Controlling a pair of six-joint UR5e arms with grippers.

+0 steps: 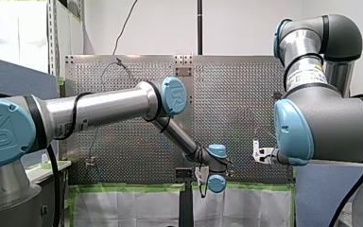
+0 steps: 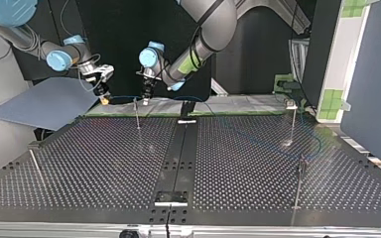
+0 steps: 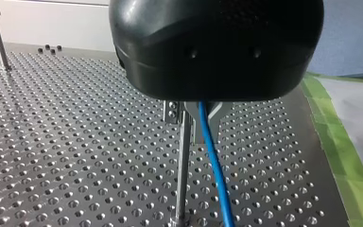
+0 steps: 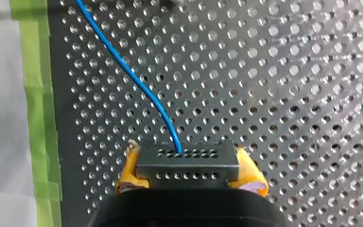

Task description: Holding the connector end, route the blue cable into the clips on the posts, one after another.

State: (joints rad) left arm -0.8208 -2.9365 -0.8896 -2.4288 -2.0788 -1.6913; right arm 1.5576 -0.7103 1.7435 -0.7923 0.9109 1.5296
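A logo mark is showing on the blue cap [image 1: 174, 96] of a joint on my left arm in the front view, and a pale label [image 1: 307, 72] is sitting on my right arm. Both are too small to read.

My right gripper [image 4: 189, 176] is pinching the connector [image 4: 188, 163] between its yellow pads [image 4: 128, 171]. The cable [image 4: 137, 80] is leaving the connector's top and running ahead over the table [image 4: 288, 94], near the green tape [image 4: 40, 118].

In the top view the cable is stretching from my right gripper at the far left across to my left gripper [image 2: 145, 97], which is hovering just beside 1 post [image 2: 137, 116] near the far edge. Further right the cable is fading among the holes.

In the left wrist view the black housing [image 3: 217, 42] is hiding most of my left gripper. The cable is hanging down beside the post, and I cannot tell whether that gripper is spread or clamping.
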